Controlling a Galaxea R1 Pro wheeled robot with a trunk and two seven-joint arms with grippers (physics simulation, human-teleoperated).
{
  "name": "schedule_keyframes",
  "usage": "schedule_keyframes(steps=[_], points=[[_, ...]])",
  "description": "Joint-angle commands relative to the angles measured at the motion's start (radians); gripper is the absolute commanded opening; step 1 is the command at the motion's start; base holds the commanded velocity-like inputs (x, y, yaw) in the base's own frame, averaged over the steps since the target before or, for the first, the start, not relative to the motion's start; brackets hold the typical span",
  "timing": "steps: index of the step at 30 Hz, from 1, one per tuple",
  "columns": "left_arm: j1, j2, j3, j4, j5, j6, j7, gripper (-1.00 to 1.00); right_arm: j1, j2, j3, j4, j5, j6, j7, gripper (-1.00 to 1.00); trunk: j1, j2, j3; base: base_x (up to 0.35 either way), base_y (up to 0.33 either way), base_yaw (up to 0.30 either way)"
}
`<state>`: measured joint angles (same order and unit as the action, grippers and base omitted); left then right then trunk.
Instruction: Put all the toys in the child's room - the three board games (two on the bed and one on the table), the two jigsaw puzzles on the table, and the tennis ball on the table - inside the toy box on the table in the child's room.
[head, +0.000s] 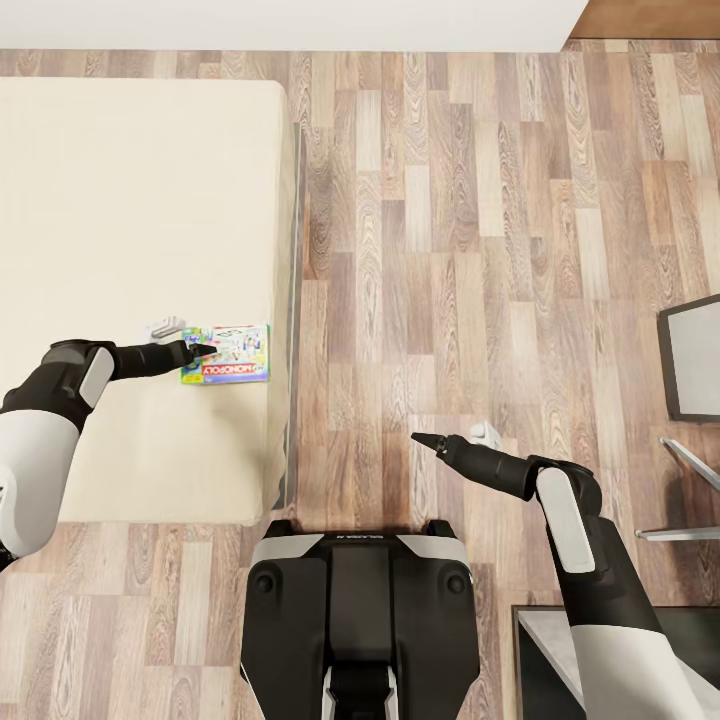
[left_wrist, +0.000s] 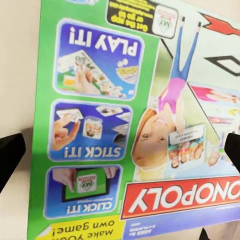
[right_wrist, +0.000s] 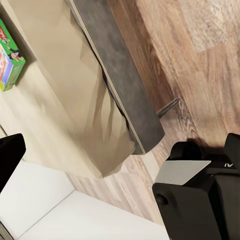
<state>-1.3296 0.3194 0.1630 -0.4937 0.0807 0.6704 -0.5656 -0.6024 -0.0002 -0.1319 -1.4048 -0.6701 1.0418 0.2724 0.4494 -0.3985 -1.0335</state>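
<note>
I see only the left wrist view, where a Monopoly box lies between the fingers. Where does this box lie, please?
Observer: In the head view, the board game lies on the bed, near the mattress edge beside the wood floor.
Operator: And where is my left gripper over it?
Observer: The left gripper is at the box side away from that edge.
Operator: Is the right arm busy?
Observer: No. The right gripper hangs over the floor, open and holding nothing.

The left claw (head: 203, 350) sits over, perhaps touching, the board game (head: 228, 354) on the bed (head: 120, 200).
</note>
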Motion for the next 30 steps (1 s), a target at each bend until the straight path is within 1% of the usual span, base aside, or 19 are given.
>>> schedule_keyframes(steps=[1, 20, 30], points=[[0.000, 0.000, 0.002, 0.000, 0.008, 0.010, 0.001, 1.00, 0.000, 0.000, -0.002, 0.000, 0.009, 0.004, 0.010, 1.00, 0.001, -0.002, -0.001, 0.000, 0.000, 0.000], [0.000, -0.002, 0.003, -0.002, 0.008, 0.026, 0.000, 1.00, 0.000, 0.000, -0.002, 0.000, 0.009, 0.004, 0.010, 1.00, 0.001, -0.002, -0.001, 0.000, 0.000, 0.000], [0.000, -0.002, 0.002, -0.002, 0.008, 0.037, -0.028, 1.00, 0.000, 0.000, -0.002, 0.000, 0.009, 0.004, 0.010, 1.00, 0.001, -0.002, -0.001, 0.000, 0.000, 0.000]])
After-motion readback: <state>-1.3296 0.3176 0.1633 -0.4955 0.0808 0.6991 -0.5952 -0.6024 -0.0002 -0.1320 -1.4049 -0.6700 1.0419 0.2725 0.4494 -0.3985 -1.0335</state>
